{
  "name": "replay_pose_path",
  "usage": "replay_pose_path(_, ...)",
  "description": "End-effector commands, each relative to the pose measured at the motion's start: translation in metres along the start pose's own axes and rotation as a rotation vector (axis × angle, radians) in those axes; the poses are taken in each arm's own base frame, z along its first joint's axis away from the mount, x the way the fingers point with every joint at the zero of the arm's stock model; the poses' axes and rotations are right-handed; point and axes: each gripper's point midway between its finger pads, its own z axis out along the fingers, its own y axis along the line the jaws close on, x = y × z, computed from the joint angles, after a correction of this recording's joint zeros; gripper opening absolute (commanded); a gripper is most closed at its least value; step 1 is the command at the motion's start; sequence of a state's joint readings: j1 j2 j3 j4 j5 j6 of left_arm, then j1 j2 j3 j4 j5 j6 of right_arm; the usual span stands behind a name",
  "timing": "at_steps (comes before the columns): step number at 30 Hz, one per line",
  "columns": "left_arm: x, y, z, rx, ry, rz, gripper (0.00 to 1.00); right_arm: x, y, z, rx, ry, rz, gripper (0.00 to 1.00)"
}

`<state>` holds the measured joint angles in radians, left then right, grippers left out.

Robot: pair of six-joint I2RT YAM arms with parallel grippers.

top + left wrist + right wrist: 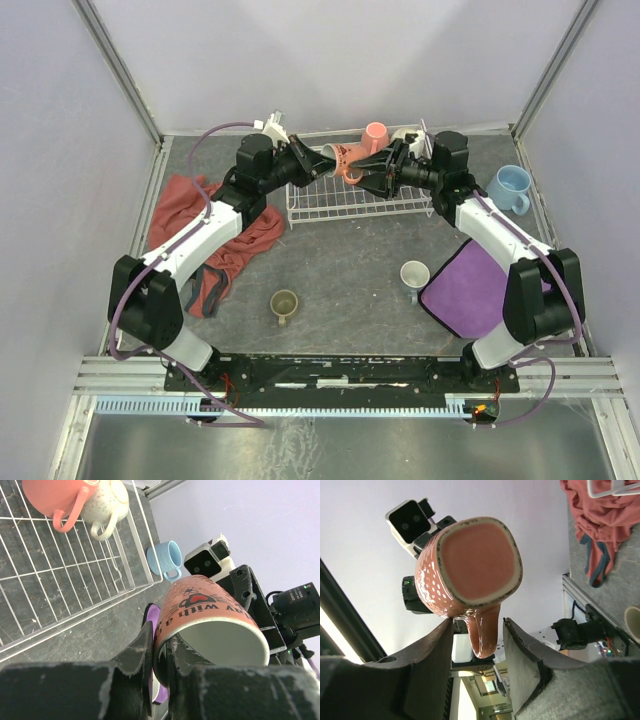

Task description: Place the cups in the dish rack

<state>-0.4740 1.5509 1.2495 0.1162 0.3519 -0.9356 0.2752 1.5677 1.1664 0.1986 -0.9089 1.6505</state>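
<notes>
Table (350,250): we see a grey top holding the rack, two cloths and the loose mugs.
Rack (352,207): white wire, at the far middle of the table, between the two grippers.
Red cloth (185,215): crumpled on the left, partly under the left arm.
Purple cloth (470,290): flat on the right, near the right arm's base.
Left gripper (160,655): we see it pinching the printed mug's rim, one finger inside and one outside.
Right gripper (477,645): spread wide, its fingers (432,660) on either side of the mug's handle with a gap on each side.
Printed mug (345,160): orange with white inside, held on its side in the air over the rack's far left part, mouth to the left, base to the right.
Blue mug (510,187): upright on the table, right of the rack.
Salmon mug (375,133): in the rack at its far edge.
Cream mug (107,502): in the rack, touching the salmon mug's right side.
Grey mug (413,275): upright on the table, just beside the purple cloth's left edge.
Olive mug (284,303): upright on the table, near and left of centre.
</notes>
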Motion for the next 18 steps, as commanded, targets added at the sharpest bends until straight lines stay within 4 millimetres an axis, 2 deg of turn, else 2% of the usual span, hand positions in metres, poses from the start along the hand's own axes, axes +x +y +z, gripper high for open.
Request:
replay_pose_path(1,-0.008,-0.054,-0.004,0.207,-0.023,-0.004,0.03,0.013,0.023,0.012,-0.105,0.052,-0.021,0.50)
replay_pose_path(15,-0.012,-0.063,-0.002,0.274,-0.050,-0.033,0.03,0.017,0.029,0.030,-0.166,0.092,0.032,0.35)
replay_pose_path(18,-0.011,-0.062,-0.001,0.274,-0.046,-0.036,0.03,0.020,0.031,0.032,-0.171,0.102,0.033,0.34)
